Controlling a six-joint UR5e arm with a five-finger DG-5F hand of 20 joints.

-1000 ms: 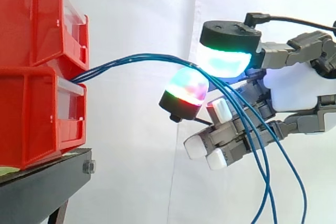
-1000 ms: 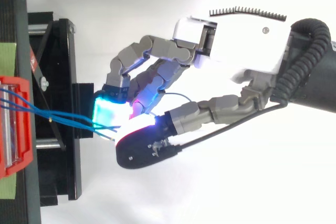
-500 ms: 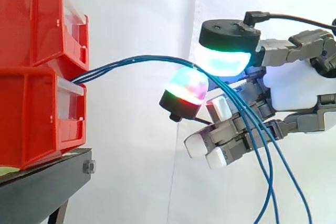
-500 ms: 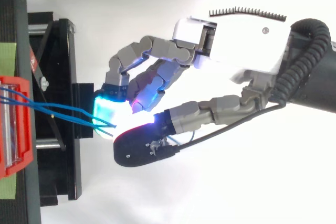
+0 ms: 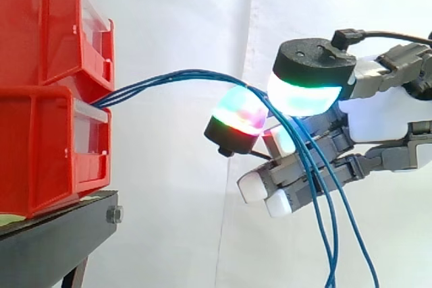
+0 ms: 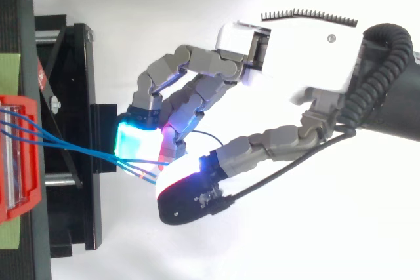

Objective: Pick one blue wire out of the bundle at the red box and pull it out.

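A white curtain point(image 5: 175, 18) hangs behind the work, and a black stand point(image 5: 54, 241) carries it at the left. We start at the fingers point(image 5: 237, 118). They are curled. The blue wires point(image 5: 192, 71) run over the glowing pad of one finger and down through the gap between it and the thumb pad point(image 5: 307, 96), which sits just above and to the right. We read this as a loose hold on the whole bundle rather than a firm pinch. We cannot tell whether one wire has been parted from the rest. The other fingers are folded below, and the wires hang down in front of them. From the pad the wires arch left and slightly down to the lower red bin point(image 5: 47, 146), entering at its top front edge beneath the upper red bin point(image 5: 40, 25).

We judge the wires to be thin, light and springy. They hold their arch but would bend at any touch, and smooth insulation may slide between soft pads. The best place to grip seems to be on the arch just left of the thumb, where the top view shows the strands fanning apart a little.

The hand point(image 6: 295, 50) reaches in from the right with its palm about level with the arch. It points at the bins and is well apart from them.
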